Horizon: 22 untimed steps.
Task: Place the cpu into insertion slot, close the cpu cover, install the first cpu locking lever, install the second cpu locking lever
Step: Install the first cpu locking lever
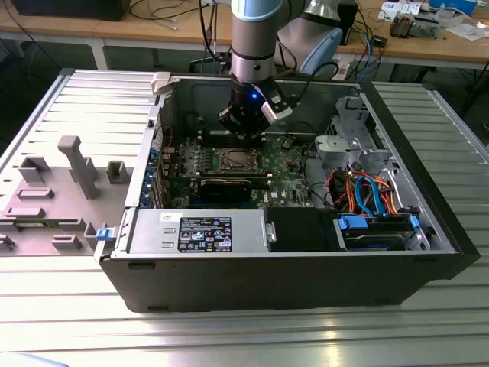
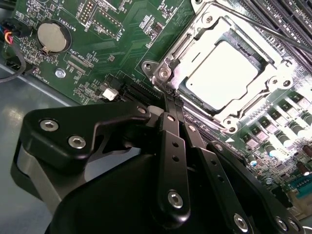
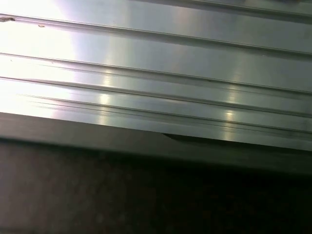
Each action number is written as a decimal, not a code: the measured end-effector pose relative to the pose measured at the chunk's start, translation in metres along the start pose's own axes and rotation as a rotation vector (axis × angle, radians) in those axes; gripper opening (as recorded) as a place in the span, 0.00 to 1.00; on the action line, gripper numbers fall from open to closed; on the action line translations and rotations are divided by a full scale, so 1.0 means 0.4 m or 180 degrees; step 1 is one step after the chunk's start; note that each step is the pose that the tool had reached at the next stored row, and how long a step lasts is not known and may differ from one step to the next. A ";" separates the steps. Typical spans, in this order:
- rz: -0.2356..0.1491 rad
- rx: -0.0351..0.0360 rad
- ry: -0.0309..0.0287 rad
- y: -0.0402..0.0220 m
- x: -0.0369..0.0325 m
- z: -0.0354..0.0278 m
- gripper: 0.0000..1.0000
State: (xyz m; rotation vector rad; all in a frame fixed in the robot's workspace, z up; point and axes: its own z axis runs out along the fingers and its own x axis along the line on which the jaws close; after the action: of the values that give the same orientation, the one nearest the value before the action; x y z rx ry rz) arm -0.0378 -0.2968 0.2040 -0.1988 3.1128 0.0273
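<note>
The cpu (image 2: pixel 224 73) lies flat in the insertion slot (image 2: pixel 253 109) on the green board, its silvery top facing up. The cpu cover (image 2: pixel 187 48) lies down around it as a metal frame. A thin locking lever rod (image 2: pixel 273 30) runs past the socket's far side, over the memory slots. My gripper (image 2: pixel 171 97) is shut, its two black fingers (image 2: pixel 170 146) pressed together with the tips at the socket's corner. I cannot tell whether the tips touch a lever. In the exterior view my gripper (image 1: pixel 246 130) hangs inside the open case just above the socket (image 1: pixel 238 159).
The case walls (image 1: pixel 164 115) close in on all sides. A power supply (image 1: pixel 199 229) sits at the front, and a drive cage with coloured cables (image 1: pixel 367 195) stands on the exterior view's right. Grey fixture blocks (image 1: pixel 76 164) stand outside the case. A coin battery (image 2: pixel 53 36) is on the board. Ribbed aluminium tabletop (image 3: pixel 156 63) appears in the first wrist view.
</note>
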 end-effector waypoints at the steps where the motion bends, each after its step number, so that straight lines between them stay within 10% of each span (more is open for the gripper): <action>1: 0.0000 0.0001 0.0000 0.000 0.000 0.001 0.11; 17: -0.0007 -0.0012 -0.0002 0.000 -0.001 -0.005 0.11; 22: -0.0007 0.0016 0.0001 -0.012 0.000 -0.005 0.11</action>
State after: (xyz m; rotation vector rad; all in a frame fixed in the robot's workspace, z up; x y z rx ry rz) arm -0.0373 -0.3014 0.2058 -0.2022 3.1128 0.0196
